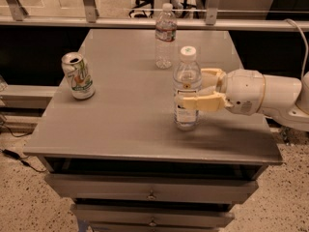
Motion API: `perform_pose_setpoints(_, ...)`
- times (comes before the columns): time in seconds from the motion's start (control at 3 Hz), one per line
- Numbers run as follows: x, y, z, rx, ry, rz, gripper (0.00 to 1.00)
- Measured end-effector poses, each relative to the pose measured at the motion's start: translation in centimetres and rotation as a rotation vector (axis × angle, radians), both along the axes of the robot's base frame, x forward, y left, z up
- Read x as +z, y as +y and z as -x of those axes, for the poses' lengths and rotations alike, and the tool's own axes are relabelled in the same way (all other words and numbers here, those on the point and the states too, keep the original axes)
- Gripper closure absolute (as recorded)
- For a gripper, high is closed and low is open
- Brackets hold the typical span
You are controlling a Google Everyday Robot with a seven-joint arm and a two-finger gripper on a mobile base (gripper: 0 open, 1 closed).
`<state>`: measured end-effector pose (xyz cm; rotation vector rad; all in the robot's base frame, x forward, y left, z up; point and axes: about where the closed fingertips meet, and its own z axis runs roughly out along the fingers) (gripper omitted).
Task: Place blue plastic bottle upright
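The blue plastic bottle (pixel 186 77) stands upright on the grey table (pixel 130 124), right of centre, white cap on top and its base down on the surface. My gripper (pixel 192 89) reaches in from the right on a white arm. Its tan fingers (pixel 203 102) sit on either side of the bottle's middle, the near one across the label's front, the far one behind. The gripper is opening around the bottle.
A slimmer clear bottle (pixel 165 35) stands at the table's back centre. A green-and-white soda can (pixel 78 76) stands at the left. Drawers (pixel 152 195) lie below the front edge. A metal railing (pixel 145 22) runs behind the table.
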<state>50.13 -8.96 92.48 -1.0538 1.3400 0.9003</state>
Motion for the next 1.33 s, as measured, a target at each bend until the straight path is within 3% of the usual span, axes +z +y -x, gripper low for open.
perform_pose_setpoints(0.33, -1.0, -0.3, 0.2, 0.006, 0.004, -0.006, 0.48)
perform_pose_setpoints(1.0, -1.4, -0.8, 0.4, 0.008, 0.000, 0.001, 0.02)
perform_pose_setpoints(1.33, -1.2, -2.1, 0.5, 0.006, -0.015, 0.026, 0.00)
